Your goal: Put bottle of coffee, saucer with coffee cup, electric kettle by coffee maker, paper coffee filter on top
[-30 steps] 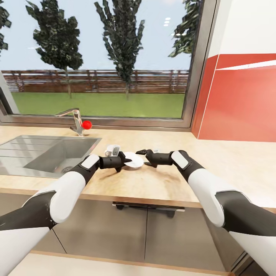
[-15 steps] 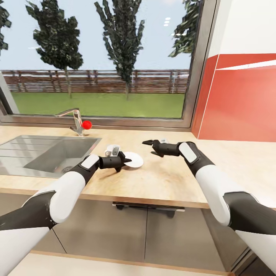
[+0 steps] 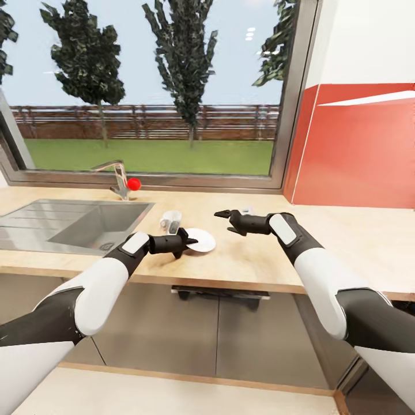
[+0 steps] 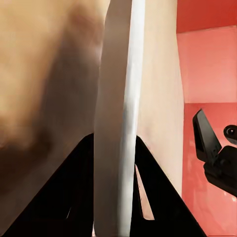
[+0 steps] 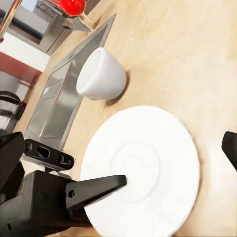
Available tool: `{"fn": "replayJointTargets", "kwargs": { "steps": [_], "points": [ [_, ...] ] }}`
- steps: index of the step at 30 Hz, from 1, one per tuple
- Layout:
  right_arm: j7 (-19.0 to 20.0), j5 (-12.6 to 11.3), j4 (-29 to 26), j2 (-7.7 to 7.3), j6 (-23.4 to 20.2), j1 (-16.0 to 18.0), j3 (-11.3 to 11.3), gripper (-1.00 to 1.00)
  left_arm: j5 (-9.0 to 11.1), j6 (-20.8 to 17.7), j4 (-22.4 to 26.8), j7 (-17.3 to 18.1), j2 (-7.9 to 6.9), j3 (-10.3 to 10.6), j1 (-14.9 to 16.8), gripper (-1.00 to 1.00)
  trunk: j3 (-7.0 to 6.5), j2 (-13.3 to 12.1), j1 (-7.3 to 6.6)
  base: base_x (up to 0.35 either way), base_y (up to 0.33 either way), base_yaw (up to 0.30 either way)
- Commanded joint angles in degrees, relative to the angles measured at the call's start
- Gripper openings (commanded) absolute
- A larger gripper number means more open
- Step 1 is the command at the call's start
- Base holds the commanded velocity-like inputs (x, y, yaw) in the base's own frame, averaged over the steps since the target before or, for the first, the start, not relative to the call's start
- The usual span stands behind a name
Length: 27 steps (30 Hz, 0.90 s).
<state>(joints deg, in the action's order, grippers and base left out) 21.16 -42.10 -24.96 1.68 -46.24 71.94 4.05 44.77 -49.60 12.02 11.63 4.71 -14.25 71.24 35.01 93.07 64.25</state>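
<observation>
The white saucer (image 3: 203,240) is held tilted just over the light wood countertop (image 3: 242,262), right of the sink. My left gripper (image 3: 188,242) is shut on its near-left rim. In the left wrist view the saucer (image 4: 121,143) shows edge-on between the two black fingers (image 4: 74,197). The white coffee cup (image 3: 171,221) stands on the countertop just behind the left gripper, apart from the saucer. My right gripper (image 3: 223,222) hovers open, a little right of and above the saucer, holding nothing. The right wrist view looks down on the saucer (image 5: 148,168), the cup (image 5: 101,74) and the left gripper's fingers (image 5: 94,190).
A grey steel sink (image 3: 69,227) is set in the countertop at the left, with a tap and a red knob (image 3: 134,184) behind it. A wide window runs along the back and a red wall panel (image 3: 357,150) stands at the right. Bare worktop stretches to the right.
My right gripper has let go of the saucer's far rim and drawn back up and to the right. The left gripper keeps its hold. The camera has shifted slightly.
</observation>
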Motion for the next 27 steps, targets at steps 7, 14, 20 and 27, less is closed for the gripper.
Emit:
{"fn": "replayJointTargets", "kwargs": {
  "steps": [7,14,20,27],
  "points": [
    [0.29,0.26,0.00,-0.06,0.00,0.04,0.17,1.00,-0.65,-0.24,0.10,0.40,0.01,-0.43,0.03,-1.00,0.06,0.03,-0.03,-0.080,-0.001,0.000],
    [0.41,0.22,0.00,-0.29,-0.06,0.04,0.20,1.00,-0.65,-0.29,0.17,0.47,0.03,-0.41,0.03,-1.00,0.06,0.03,-0.03,-0.003,0.000,0.000],
    [0.51,0.21,0.00,-0.82,-0.02,0.04,0.24,1.00,-0.65,-0.32,0.34,0.49,0.04,-0.41,0.03,-1.00,-0.14,0.03,-0.03,0.000,0.000,0.000],
    [0.55,0.32,0.00,-1.30,0.07,0.04,0.31,1.00,-0.65,-0.48,3.51,0.63,-0.17,-0.43,0.03,-1.00,-0.53,0.03,-0.03,0.000,0.000,0.000]
  ]
}}
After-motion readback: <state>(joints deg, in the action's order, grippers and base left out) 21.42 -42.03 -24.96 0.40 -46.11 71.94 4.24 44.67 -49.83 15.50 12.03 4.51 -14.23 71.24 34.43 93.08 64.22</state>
